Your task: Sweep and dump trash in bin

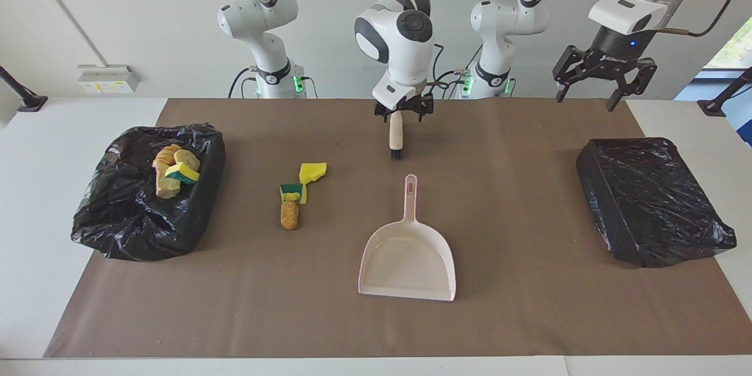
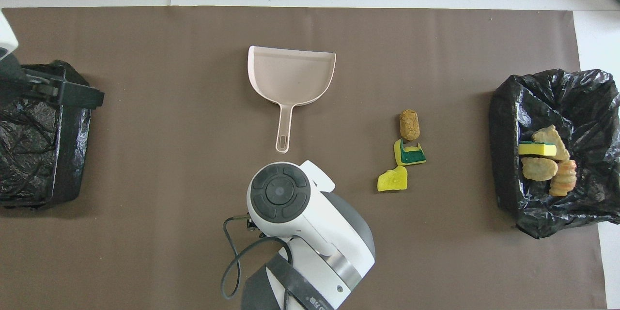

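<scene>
The right claw (image 1: 404, 110) hangs released over the brush (image 1: 396, 138); the left claw (image 1: 599, 75) waits released above the covered bin (image 1: 652, 200). 3 trash scraps (image 1: 296, 194) lie between the dustpan (image 1: 408, 255) and the open bin (image 1: 147, 194), which holds others. A careless sweep could scatter them past the pan.

Both arms are glossy white, rounded segments joined by dark grey collars. The right arm's wrist housing (image 1: 401, 29) carries a round dark grey button pad, and a thin black cable (image 2: 232, 256) loops beside it. Green lights glow at the bases. Each arm ends in black linkage.
</scene>
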Available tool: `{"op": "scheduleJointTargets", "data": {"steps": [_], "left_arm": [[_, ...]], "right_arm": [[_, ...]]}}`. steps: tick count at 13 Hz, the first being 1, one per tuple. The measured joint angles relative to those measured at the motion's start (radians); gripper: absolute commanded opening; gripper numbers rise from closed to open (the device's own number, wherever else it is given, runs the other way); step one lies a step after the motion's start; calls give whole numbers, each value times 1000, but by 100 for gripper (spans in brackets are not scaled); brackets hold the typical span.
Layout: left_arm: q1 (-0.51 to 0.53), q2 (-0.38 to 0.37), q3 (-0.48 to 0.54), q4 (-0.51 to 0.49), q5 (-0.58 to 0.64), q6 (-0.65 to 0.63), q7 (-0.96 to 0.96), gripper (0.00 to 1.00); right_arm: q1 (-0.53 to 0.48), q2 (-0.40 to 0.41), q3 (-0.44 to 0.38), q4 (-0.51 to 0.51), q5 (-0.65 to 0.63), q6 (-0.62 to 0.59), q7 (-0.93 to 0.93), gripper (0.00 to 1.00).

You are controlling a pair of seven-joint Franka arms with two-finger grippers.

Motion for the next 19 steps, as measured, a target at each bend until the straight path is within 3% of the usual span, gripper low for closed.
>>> {"op": "scheduleJointTargets", "data": {"steps": [3,6,7,8,10,13,16,18,19], "left_arm": [[-104,106,-2,-21,6,130,-4,100],[-194,169,-3,-73,11,216,-42,100],[-225,185,-3,-89,21,243,-77,100],[-260,206,-3,-105,46,272,-121,100],[-337,269,-5,-133,94,357,-254,100],[-391,334,-4,-186,103,488,-379,100],[-397,375,-4,-201,104,554,-438,100],[-410,404,-4,-202,104,591,-478,85],[-413,410,-3,-203,104,595,-483,83]], "right_arm": [[69,-132,1,-288,146,177,0,100],[139,-179,1,-433,203,266,4,100],[143,-180,1,-449,205,269,4,95],[149,-180,1,-456,205,269,3,70],[160,-181,1,-459,207,269,4,35],[163,-182,1,-460,207,269,4,0],[164,-182,1,-460,208,269,4,0],[163,-183,-3,-456,208,251,4,0],[156,-189,-9,-447,198,214,4,0]]}}
